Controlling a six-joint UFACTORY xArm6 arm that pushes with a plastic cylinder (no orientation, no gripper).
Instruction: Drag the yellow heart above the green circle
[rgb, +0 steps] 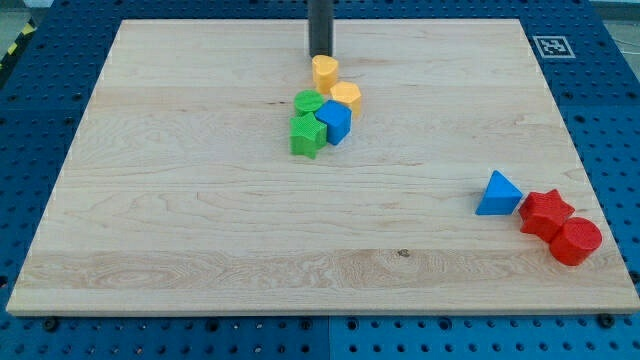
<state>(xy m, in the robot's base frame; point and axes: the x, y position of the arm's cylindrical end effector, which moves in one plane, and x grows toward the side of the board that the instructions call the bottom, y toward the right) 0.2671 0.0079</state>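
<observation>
**Tip behind the heart, cluster tight below it**

Camera view: my tip (321, 55) stands at the view's top centre of the tabletop (180, 200), touching or just short of the top edge of the yellow heart (324, 71). My end effector is a bare rod with nothing to open or close; it grips nothing and can only shove.

The heart is the topmost block of a tight cluster. Just below it and to the view's right is a second yellow block (346, 96), a hexagon. The green circle (308, 102) lies just below the heart, slightly to the view's left, and seems to touch or nearly touch it. Under the circle are a green star (306, 135) and a blue block (334, 122), all packed together. Well apart, at the view's lower right, are a blue triangle (498, 194), a red star (546, 213) and a red cylinder (575, 241).

I judge the heart to be light, rigid and quick to slide on the smooth wood. It is likely to turn if I press off-centre, so I would bear on the middle of a side. It already lies above the circle; only a small nudge toward the view's left looks needed, and pushing downward would disturb the cluster.
</observation>
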